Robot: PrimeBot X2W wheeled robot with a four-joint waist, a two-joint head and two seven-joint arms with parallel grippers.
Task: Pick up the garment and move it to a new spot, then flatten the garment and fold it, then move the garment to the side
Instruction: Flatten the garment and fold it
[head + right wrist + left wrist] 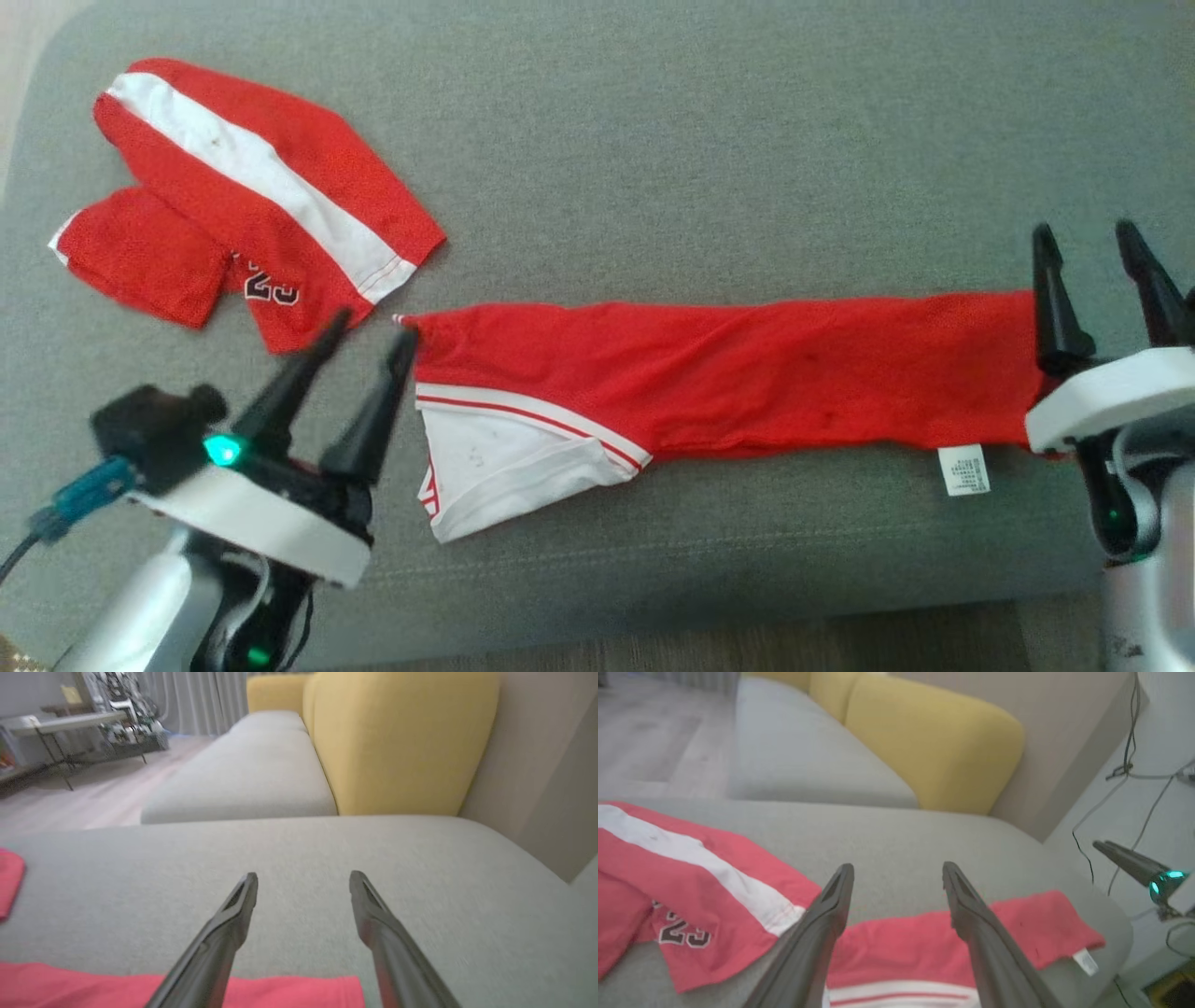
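The garment (728,378) lies on the grey cushion (700,140) as a long red strip, with a white sleeve panel and striped trim at its near left and a white tag (963,469) at its near right. My left gripper (373,324) is open at the strip's left corner with nothing between its fingers. In the left wrist view the same gripper (898,865) hovers over the garment (901,947). My right gripper (1083,229) is open above the strip's right end. In the right wrist view it (303,875) is empty, and the garment's edge (280,991) lies below it.
A second red piece (252,196) with a white stripe and the number 23 lies at the cushion's far left. Yellow back cushions (934,742) and another grey seat (247,779) stand beyond. The cushion's front edge (653,607) drops to the floor.
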